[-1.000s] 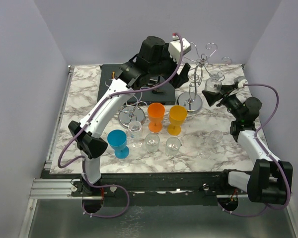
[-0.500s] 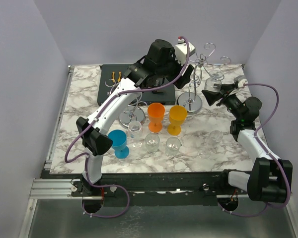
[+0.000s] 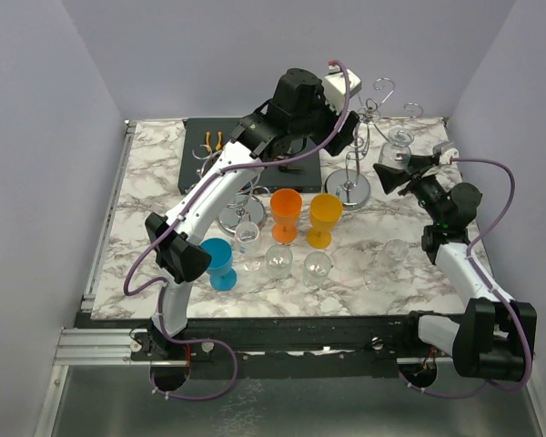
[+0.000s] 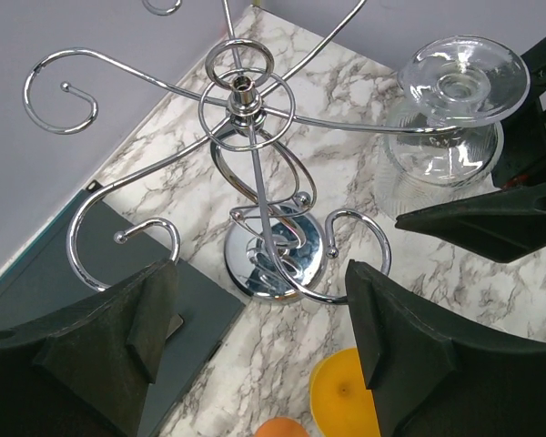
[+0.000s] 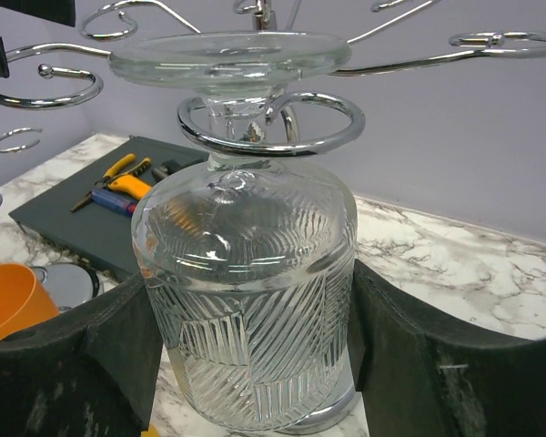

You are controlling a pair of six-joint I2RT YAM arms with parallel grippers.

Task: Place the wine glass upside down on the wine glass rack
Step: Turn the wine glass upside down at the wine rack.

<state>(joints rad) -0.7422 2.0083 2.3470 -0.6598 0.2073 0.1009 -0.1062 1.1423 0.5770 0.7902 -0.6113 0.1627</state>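
Gripping the wine glass (image 5: 244, 300) upside down with my right gripper (image 5: 246, 382), its stem already in a ring of the rack (image 4: 264, 259), I swing my open, empty left gripper (image 4: 259, 300) in above it, so I think the hanging is almost done.

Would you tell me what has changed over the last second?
The left claw, open and empty, swung right from above the dark mat to over the rack. The right claw stayed clamped on the inverted wine glass in the rack's loop; the cups did not move.
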